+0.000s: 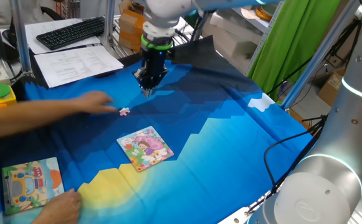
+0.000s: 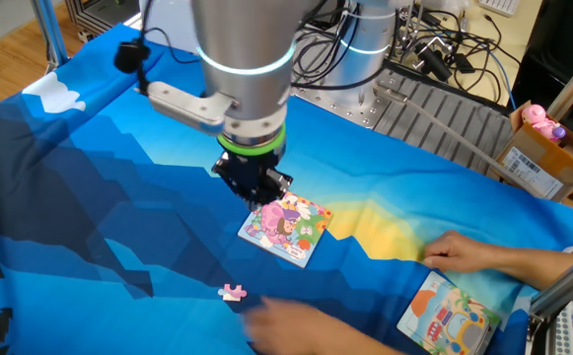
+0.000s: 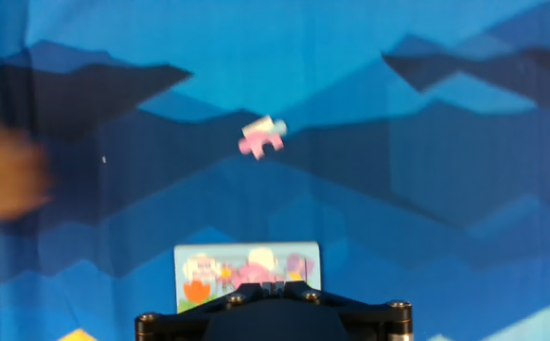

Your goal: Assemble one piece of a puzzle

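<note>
The piece (image 1: 124, 111) (image 2: 233, 291) (image 3: 262, 137), tiny, pink and white, lies alone on the blue cloth. The puzzle (image 1: 144, 148) (image 2: 288, 226) (image 3: 247, 269), a small square board with a cartoon girl, lies flat nearer the front edge. My gripper (image 1: 147, 89) (image 2: 262, 200) (image 3: 274, 285) hangs above the cloth between them, its black fingers pressed together with nothing held. In the hand view the piece is well ahead of the fingertips and the puzzle is just under them.
A person's hand (image 1: 87, 102) (image 2: 296, 325) is close beside the piece. Another hand (image 1: 59, 208) (image 2: 473, 256) rests by a pale-bordered vehicle board (image 1: 31, 183) (image 2: 449, 316). A keyboard (image 1: 71, 31) and papers (image 1: 78, 62) lie at the back.
</note>
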{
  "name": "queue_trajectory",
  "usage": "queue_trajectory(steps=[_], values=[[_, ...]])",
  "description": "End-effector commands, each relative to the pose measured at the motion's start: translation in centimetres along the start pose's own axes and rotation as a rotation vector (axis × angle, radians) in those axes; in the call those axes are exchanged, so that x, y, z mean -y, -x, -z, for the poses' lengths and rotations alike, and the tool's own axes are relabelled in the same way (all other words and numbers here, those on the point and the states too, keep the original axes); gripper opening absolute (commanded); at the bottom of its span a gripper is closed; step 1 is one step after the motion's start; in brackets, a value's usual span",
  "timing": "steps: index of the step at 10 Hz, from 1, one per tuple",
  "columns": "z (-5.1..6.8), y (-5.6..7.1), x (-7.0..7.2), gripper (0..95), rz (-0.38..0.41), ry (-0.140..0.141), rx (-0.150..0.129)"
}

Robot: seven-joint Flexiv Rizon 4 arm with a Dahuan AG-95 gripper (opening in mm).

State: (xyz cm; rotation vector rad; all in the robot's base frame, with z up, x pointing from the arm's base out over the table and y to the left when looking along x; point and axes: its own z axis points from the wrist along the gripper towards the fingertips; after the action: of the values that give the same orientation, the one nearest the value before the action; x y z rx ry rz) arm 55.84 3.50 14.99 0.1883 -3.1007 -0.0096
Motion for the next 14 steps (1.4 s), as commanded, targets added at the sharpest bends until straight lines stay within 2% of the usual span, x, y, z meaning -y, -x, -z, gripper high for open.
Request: queue_trajectory(steps=[1, 4, 12, 13, 14], values=[[-0.63, 1.52, 0.25, 0.0, 0.009, 0.006, -0.015], [-1.2, 1.96, 0.39, 0.0, -0.01, 0.007, -0.014], [-1.34, 2.02, 0.4, 0.0, -0.009, 0.004, -0.016], [-1.36, 2.02, 0.4, 38.0, -0.011, -0.002, -0.015], [-1.4, 2.02, 0.39, 38.0, -0.012, -0.003, -0.014]])
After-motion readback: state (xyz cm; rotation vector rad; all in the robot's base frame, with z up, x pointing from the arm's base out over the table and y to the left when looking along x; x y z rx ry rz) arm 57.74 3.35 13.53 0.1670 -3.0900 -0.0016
